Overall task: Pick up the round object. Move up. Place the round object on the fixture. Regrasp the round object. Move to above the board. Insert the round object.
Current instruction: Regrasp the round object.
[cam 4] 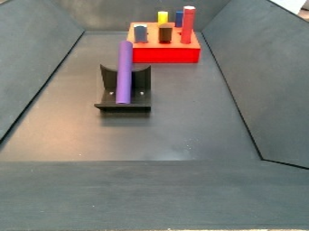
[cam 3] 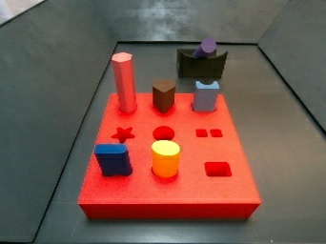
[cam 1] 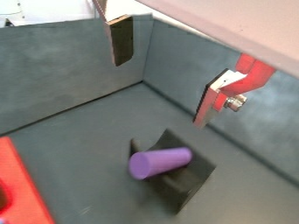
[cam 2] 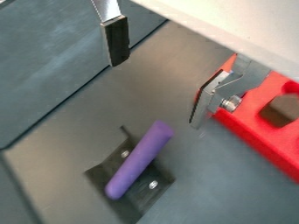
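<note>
- I see the jaws (cam 1: 163, 77) parted and gripping nothing, hanging above the fixture (cam 1: 177, 171) in both wrist views.
- The round object (cam 4: 123, 70) lies in the fixture's (cam 4: 125, 90) notch, touching it, free of the fingers (cam 2: 114, 42).
- In a side view the fixture (cam 3: 201, 65) sits just behind the board (cam 3: 169, 176).
- On the board (cam 4: 167, 50) I see the pink peg (cam 3: 124, 83) and yellow cylinder (cam 3: 166, 158) upright.
</note>
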Robot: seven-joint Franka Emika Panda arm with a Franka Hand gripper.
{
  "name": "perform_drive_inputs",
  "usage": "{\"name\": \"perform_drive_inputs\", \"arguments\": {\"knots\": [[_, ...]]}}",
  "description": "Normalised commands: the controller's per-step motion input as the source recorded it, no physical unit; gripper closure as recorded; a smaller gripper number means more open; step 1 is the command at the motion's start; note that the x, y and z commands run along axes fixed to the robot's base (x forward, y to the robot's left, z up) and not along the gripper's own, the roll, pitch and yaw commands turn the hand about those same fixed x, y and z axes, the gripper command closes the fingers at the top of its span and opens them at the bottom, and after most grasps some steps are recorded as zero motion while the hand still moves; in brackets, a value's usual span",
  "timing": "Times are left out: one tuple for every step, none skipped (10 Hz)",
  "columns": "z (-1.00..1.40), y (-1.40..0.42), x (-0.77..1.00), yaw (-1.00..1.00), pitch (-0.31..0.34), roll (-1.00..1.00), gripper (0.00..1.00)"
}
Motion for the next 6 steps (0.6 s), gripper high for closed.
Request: {"name": "perform_drive_inputs", "arguments": {"knots": [[0.0, -0.02, 0.02, 0.04, 0.008, 1.0, 0.0], [0.0, -0.03, 0.03, 0.04, 0.017, 1.0, 0.0], [0.0, -0.03, 0.05, 0.05, 0.027, 1.0, 0.0], [0.0, -0.03, 0.06, 0.05, 0.046, 1.0, 0.0], [0.0, -0.03, 0.07, 0.06, 0.064, 1.0, 0.0], [0.0, -0.04, 0.08, 0.06, 0.078, 1.0, 0.0]]}}
